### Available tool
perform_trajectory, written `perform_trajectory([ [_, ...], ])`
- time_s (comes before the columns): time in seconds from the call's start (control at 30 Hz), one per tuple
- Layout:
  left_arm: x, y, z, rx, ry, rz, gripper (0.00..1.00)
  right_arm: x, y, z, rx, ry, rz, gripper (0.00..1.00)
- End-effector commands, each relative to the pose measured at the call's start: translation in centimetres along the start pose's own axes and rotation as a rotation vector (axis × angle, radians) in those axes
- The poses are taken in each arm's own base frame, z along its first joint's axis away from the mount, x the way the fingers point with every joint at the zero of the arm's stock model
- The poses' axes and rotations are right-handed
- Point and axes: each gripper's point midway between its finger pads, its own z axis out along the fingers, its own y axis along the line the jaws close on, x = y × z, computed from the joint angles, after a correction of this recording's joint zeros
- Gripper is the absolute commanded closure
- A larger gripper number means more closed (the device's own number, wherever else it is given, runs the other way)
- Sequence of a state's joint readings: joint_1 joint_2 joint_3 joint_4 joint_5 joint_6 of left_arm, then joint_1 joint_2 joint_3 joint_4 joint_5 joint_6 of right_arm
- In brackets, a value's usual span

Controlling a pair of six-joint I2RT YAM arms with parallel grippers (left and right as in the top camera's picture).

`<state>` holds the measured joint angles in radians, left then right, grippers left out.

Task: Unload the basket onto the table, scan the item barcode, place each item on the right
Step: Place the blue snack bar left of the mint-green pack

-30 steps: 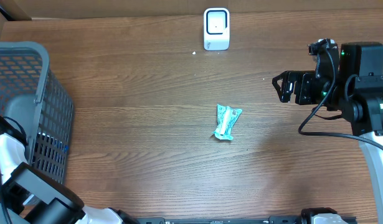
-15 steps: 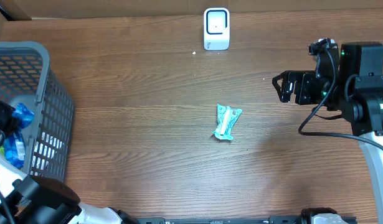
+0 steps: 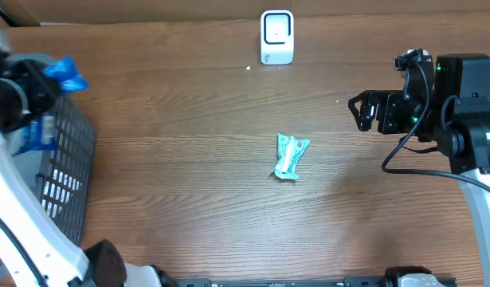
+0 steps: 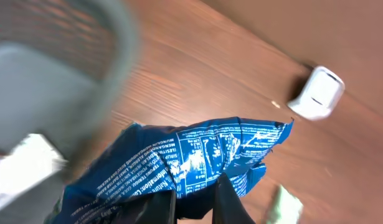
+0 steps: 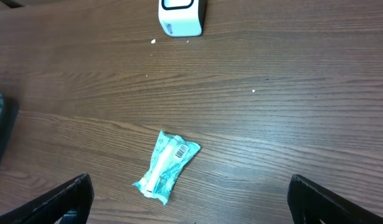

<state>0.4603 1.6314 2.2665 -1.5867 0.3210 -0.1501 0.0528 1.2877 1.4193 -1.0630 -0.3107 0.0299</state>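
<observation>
The blue packet (image 4: 203, 155) carried rows of small white print on its face, tilted and too fine for me to read. The left end effector (image 4: 194, 193) was clenched on its lower edge, one dark finger (image 4: 161, 208) on each side of the crinkled foil. That arm reached out over the near rim of the grey mesh basket (image 3: 65, 163) at the left edge of the surface (image 3: 189, 183), holding the packet in the air and well apart from the white scanner (image 3: 276, 36) at the far edge. Faint marks on the scanner's face were illegible.

A teal packet (image 5: 166, 165) lay flat near the middle of the surface, with a white strip along it and a barcode-like patch at one end.

The right end effector (image 3: 356, 112) hung released, jaws spread wide and holding nothing, the arm stretched in from the right and pointing toward the middle.
</observation>
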Motion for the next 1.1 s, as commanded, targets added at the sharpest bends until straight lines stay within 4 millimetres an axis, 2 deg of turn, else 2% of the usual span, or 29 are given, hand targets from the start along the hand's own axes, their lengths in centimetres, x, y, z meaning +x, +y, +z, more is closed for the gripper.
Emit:
perform_trajectory([
  [0.0, 3.2, -5.6, 0.8, 0.056, 0.087, 0.042, 0.96, -0.8, 0.3, -0.7, -0.007, -0.03, -0.009, 0.0],
  [0.2, 11.4, -10.8, 8.8, -0.026, 0.321, 0.088, 0.96, -0.9, 0.3, -0.7, -0.007, -0.031, -0.009, 0.0],
  [0.27, 13.6, -11.8, 11.2, -0.026, 0.361, 0.09, 0.95, -0.8, 0.3, -0.7, -0.007, -0.031, -0.009, 0.0],
  [0.3, 15.5, -12.5, 13.4, -0.031, 0.39, 0.066, 0.96, -0.8, 0.3, -0.7, -0.007, -0.03, -0.009, 0.0],
  [0.33, 16.2, -12.7, 14.2, -0.034, 0.399, 0.05, 0.96, -0.8, 0.3, -0.7, -0.007, -0.03, -0.009, 0.0],
  [0.4, 19.1, -13.3, 17.5, -0.052, 0.424, -0.037, 0.96, -0.8, 0.3, -0.7, -0.007, -0.03, -0.009, 0.0],
  [0.53, 23.9, -14.1, 22.4, -0.071, 0.435, -0.234, 0.96, -0.8, 0.3, -0.6, -0.007, -0.029, -0.009, 0.0],
  [0.67, 27.5, -14.4, 25.8, -0.075, 0.433, -0.39, 0.96, -0.4, 0.2, -0.5, -0.005, -0.012, -0.003, 0.0],
  [0.7, 27.9, -14.4, 26.4, -0.072, 0.432, -0.404, 0.92, -0.3, 0.2, -0.5, -0.004, -0.007, -0.001, 0.0],
  [0.73, 28.0, -14.6, 27.1, -0.061, 0.427, -0.404, 0.47, -0.2, 0.2, -0.5, -0.004, -0.004, 0.0, 0.0],
  [0.8, 27.4, -15.4, 27.5, -0.014, 0.405, -0.364, 0.15, -0.3, 0.2, -0.5, -0.004, -0.005, 0.0, 0.0],
  [0.87, 26.4, -16.8, 27.6, 0.069, 0.381, -0.274, 0.09, -0.3, 0.2, -0.5, -0.004, -0.005, 0.0, 0.0],
  [0.93, 25.1, -19.6, 26.6, 0.245, 0.386, -0.107, 0.0, -0.2, 0.2, -0.5, -0.004, -0.003, 0.0, 0.0],
  [1.07, 21.0, -22.4, 23.3, 0.43, 0.344, 0.062, 0.0, -0.3, 0.2, -0.5, -0.004, -0.007, -0.001, 0.0],
])
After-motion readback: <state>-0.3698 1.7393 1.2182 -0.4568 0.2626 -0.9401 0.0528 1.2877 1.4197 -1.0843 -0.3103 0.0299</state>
